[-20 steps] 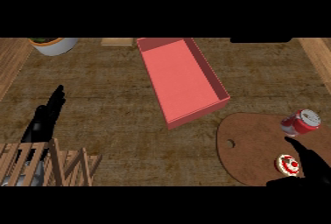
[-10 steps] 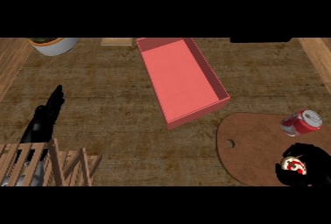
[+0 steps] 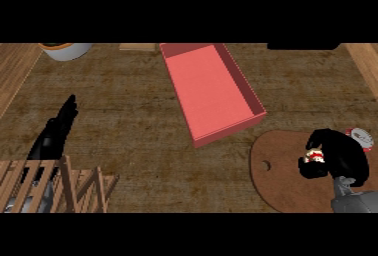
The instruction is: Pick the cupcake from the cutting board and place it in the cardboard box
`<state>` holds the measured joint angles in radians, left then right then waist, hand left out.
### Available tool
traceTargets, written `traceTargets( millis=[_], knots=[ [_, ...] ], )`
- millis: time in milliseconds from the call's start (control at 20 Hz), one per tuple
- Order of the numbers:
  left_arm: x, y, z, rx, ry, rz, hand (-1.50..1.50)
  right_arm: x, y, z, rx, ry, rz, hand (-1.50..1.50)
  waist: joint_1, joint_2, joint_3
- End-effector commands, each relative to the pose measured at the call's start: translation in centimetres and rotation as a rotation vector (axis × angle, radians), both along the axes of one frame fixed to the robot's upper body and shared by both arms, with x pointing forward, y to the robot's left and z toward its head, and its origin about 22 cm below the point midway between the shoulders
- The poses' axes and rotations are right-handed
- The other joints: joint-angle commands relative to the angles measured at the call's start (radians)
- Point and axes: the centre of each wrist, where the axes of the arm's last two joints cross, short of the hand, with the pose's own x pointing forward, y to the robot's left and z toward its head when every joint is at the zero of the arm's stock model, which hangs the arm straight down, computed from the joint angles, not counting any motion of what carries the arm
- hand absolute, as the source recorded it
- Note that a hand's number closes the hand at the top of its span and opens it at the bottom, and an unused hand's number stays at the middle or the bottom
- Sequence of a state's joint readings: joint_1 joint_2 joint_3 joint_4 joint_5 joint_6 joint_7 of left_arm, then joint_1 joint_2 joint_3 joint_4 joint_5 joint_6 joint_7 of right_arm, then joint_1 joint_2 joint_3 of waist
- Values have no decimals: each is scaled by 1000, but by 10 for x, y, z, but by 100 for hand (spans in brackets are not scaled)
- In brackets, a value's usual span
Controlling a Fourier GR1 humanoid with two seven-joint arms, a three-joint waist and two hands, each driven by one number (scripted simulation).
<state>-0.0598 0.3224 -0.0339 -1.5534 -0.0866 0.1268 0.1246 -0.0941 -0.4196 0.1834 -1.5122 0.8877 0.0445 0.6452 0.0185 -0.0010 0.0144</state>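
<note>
Curling round the cupcake (image 3: 316,156) above the board (image 3: 284,170), the right hand (image 3: 336,155) has just lifted it, so carrying it to the box (image 3: 214,90) comes next.

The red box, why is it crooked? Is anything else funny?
The red box lies slantwise on the counter, not square with its edges. Nothing is spilled or broken. The right hand curls round the cupcake over the cutting board.
</note>
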Motion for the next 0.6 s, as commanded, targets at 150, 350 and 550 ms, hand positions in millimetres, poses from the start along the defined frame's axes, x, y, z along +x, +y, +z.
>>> traceTargets(
  millis=[150,350,550],
  knots=[
    [-9,-11,-19,-29,61,22,0,30,5,23,-118,-100,73,150,-12,1,-14],
    [-9,8,-26,-22,30,31,0,35,28,41,-52,-197,65,150,-16,1,-15],
    [-18,-8,-15,-29,40,26,0,20,35,76,136,-427,206,150,-22,-6,-13]
  ],
)
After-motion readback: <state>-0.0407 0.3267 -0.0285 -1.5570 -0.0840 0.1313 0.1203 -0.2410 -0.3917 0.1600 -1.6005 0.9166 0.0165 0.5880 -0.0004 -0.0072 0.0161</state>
